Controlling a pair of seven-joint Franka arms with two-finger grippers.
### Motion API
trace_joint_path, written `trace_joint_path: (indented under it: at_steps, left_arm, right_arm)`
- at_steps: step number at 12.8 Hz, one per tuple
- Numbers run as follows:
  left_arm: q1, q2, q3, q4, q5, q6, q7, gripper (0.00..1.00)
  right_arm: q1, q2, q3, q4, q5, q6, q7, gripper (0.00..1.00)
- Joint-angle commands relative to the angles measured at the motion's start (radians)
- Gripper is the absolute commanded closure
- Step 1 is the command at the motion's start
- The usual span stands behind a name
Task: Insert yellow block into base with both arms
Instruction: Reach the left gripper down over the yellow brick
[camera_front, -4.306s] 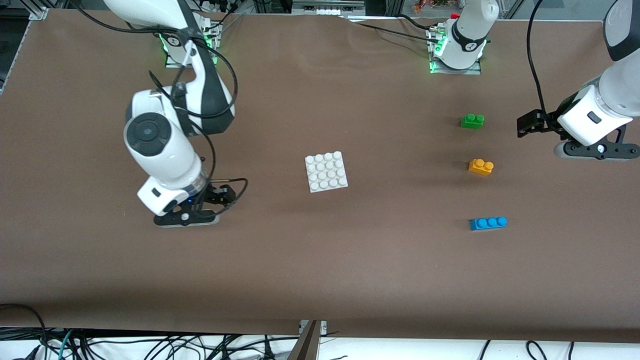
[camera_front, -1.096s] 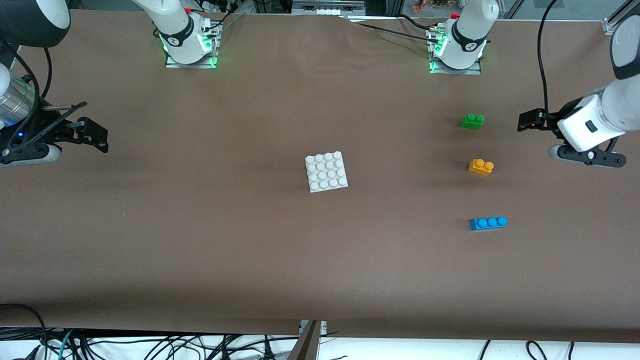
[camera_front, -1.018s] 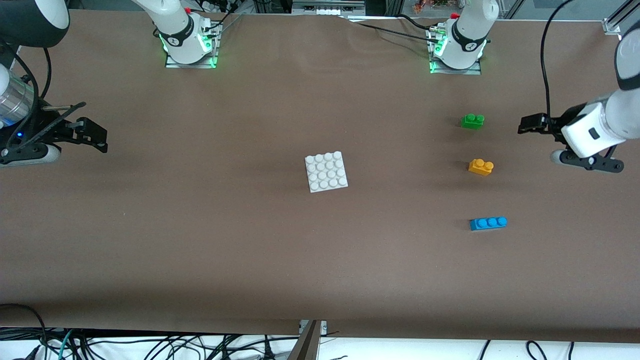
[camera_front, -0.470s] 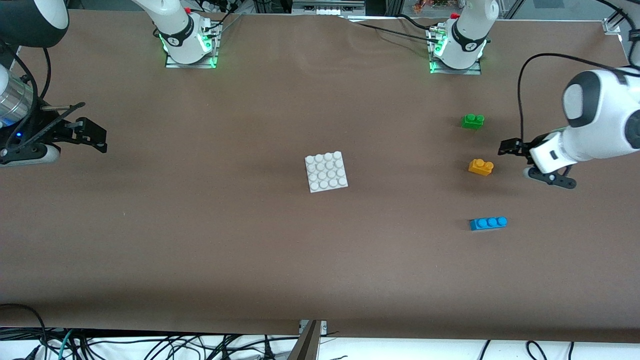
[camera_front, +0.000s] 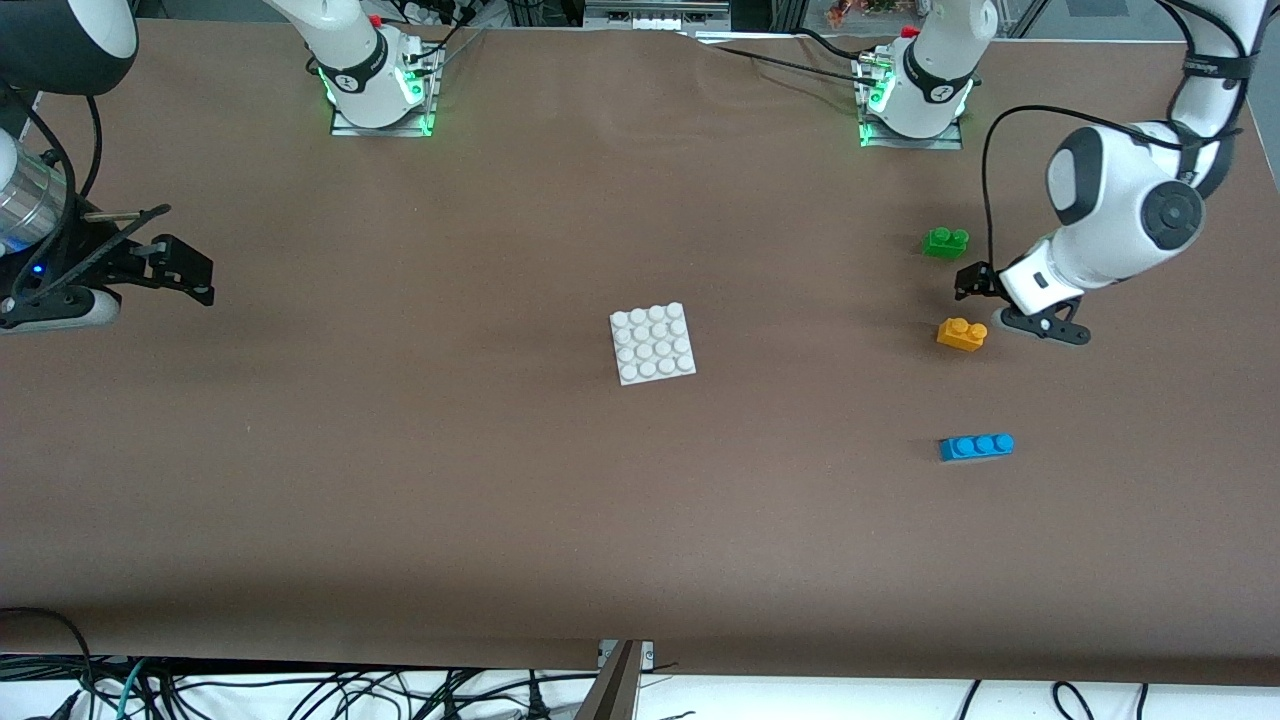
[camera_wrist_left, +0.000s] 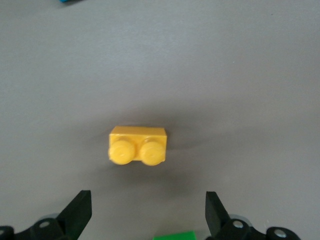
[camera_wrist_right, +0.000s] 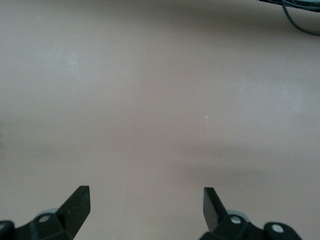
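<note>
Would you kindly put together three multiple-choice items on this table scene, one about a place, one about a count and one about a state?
1. Which brick lies nearest the front camera?
A. green brick
B. yellow block
C. blue brick

2. How many studs top the yellow block?
A. two
B. three
C. four

3. How does the left pincer stand?
A. shut on the yellow block
B. open, holding nothing
C. shut on the base

Answers:
1 C: the blue brick sits lowest in the front view, below the yellow block and the green brick.
2 A: the left wrist view shows two round studs on it.
3 B: the left pincer has its fingers spread wide with the block lying free on the table; the base lies untouched mid-table, and the right pincer waits open at the right arm's end.
</note>
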Motion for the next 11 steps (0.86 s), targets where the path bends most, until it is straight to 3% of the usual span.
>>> trace_joint_path:
  at_steps: [1, 5, 7, 11]
  left_arm:
    - [0.004, -0.042, -0.016, -0.07, -0.011, 0.073, -0.017, 0.0]
    - [0.007, 0.032, -0.013, -0.063, 0.09, 0.202, -0.072, 0.0]
    - [0.005, 0.076, -0.012, -0.043, 0.104, 0.207, -0.109, 0.0]
    - [0.007, 0.164, -0.004, -0.041, 0.116, 0.335, -0.114, 0.0]
  right_arm:
    - [-0.013, -0.016, 0.014, -0.007, -0.004, -0.011, -0.004, 0.0]
    - [-0.013, -0.016, 0.016, -0.007, -0.004, -0.012, -0.004, 0.0]
    - [-0.012, -0.016, 0.016, -0.005, -0.004, -0.012, -0.004, 0.0]
    - [-0.012, -0.016, 0.016, -0.007, -0.003, -0.011, -0.004, 0.0]
